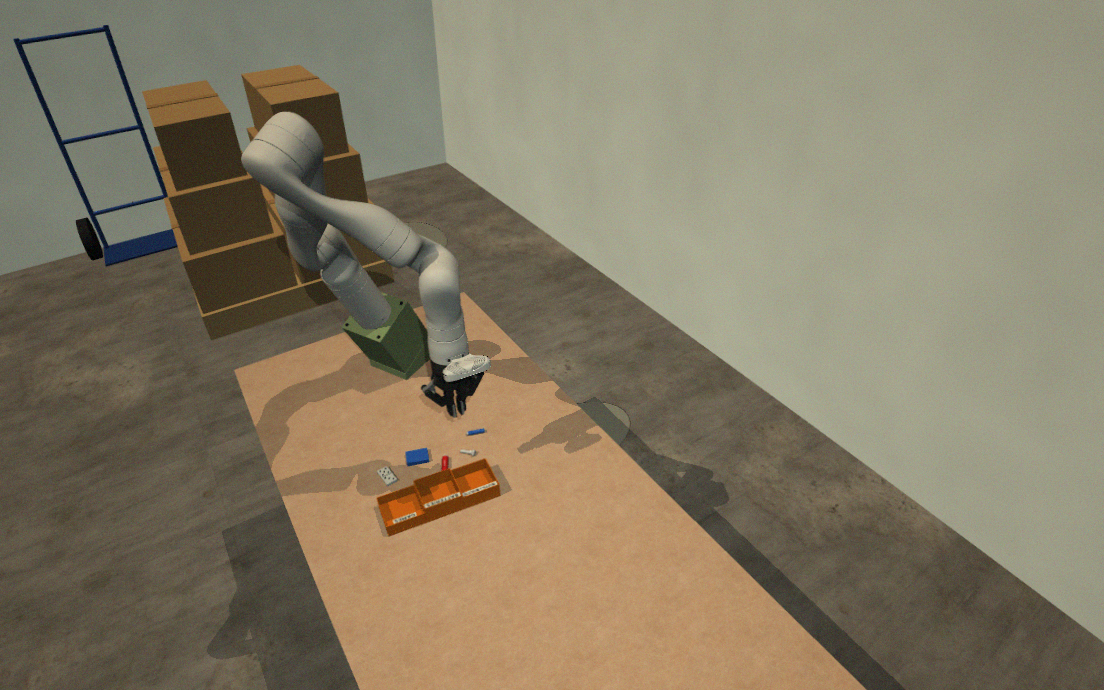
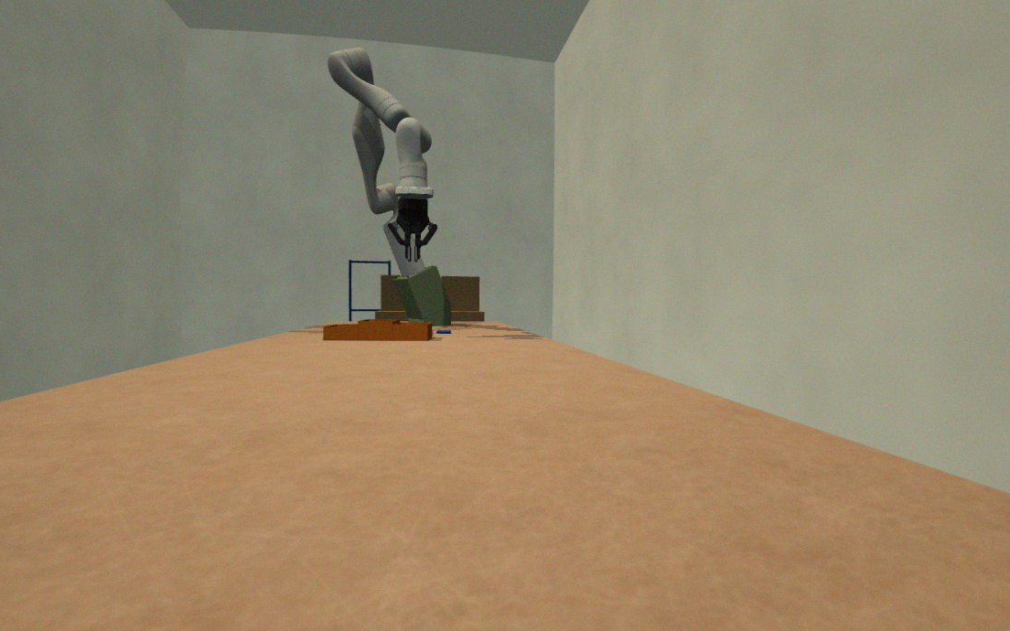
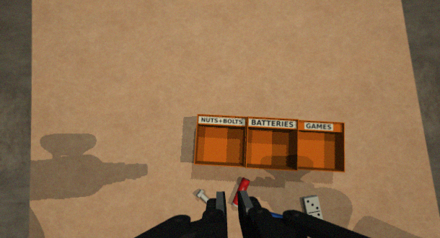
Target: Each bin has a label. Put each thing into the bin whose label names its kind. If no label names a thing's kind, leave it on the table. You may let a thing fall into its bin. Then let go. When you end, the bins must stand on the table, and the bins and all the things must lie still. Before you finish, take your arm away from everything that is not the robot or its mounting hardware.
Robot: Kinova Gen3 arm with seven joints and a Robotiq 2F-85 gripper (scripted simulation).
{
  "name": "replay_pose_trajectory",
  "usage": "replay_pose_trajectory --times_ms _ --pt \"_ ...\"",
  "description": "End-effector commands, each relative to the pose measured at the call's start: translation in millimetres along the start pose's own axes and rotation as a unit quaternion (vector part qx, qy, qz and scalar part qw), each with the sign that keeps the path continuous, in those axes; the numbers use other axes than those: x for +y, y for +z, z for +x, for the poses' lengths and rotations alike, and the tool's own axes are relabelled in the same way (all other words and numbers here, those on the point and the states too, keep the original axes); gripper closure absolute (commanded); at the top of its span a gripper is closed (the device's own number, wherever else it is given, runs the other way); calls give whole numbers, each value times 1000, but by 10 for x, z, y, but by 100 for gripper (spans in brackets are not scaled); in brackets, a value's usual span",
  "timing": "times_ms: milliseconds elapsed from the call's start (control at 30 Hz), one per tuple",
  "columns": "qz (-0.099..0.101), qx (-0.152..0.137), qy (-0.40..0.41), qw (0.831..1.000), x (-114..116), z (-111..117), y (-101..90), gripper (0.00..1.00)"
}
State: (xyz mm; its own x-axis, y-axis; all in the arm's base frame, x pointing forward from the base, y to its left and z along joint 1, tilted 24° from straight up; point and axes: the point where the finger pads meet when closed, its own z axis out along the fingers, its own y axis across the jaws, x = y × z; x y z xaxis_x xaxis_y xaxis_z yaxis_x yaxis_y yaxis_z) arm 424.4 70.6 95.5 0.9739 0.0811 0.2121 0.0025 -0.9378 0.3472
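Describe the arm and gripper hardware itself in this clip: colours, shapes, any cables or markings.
The arm is built of smooth, rounded, pale grey tube segments with thin seam lines at the joints. It stands on a blocky green pedestal. A lighter whitish wrist collar tops the black two-finger gripper, whose fingers end in flat grey pads. No cables or markings are visible.
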Motion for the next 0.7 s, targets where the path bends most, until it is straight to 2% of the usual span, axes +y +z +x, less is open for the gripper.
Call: replay_pose_trajectory --times_ms 0,67,100,567,667 --pt "-1 -4 -47 999 164 -100 115 59" --pt "-1 -4 -47 999 164 -100 115 59" --pt "-1 -4 -69 998 222 -134 164 59" --pt "-1 -4 -69 998 1041 -609 849 59" --pt "-1 -4 -69 998 1100 -643 897 59"
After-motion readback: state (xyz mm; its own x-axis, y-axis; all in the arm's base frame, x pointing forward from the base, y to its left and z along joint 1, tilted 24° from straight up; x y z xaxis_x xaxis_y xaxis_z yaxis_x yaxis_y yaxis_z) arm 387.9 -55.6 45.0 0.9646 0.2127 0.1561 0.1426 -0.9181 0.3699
